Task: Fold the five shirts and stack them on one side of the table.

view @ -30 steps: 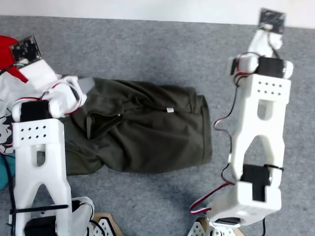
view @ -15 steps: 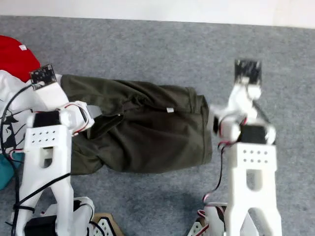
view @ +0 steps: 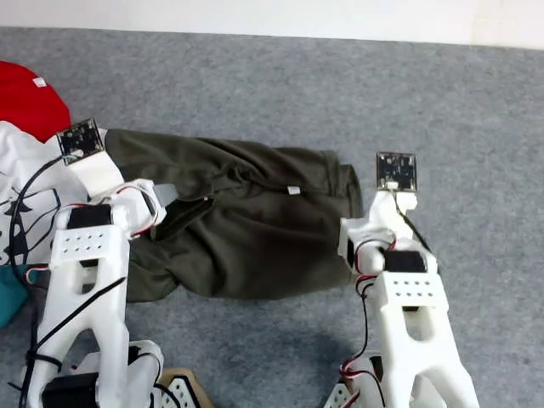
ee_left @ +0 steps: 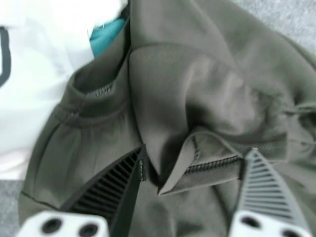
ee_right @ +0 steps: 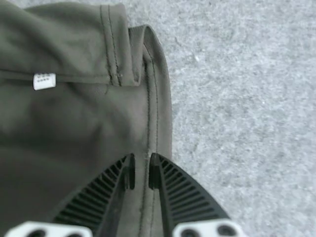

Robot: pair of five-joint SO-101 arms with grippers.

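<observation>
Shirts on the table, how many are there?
4: olive shirt in the middle; red shirt, white shirt and teal shirt piled at the left edge. Others may be hidden.

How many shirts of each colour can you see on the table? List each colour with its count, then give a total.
Olive shirt: 1
Red shirt: 1
White shirt: 1
Teal shirt: 1
Total: 4

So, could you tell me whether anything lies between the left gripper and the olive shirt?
Nothing visible does. The left gripper hangs open right over the olive shirt, its fingers either side of a raised fold of the cloth.
</observation>
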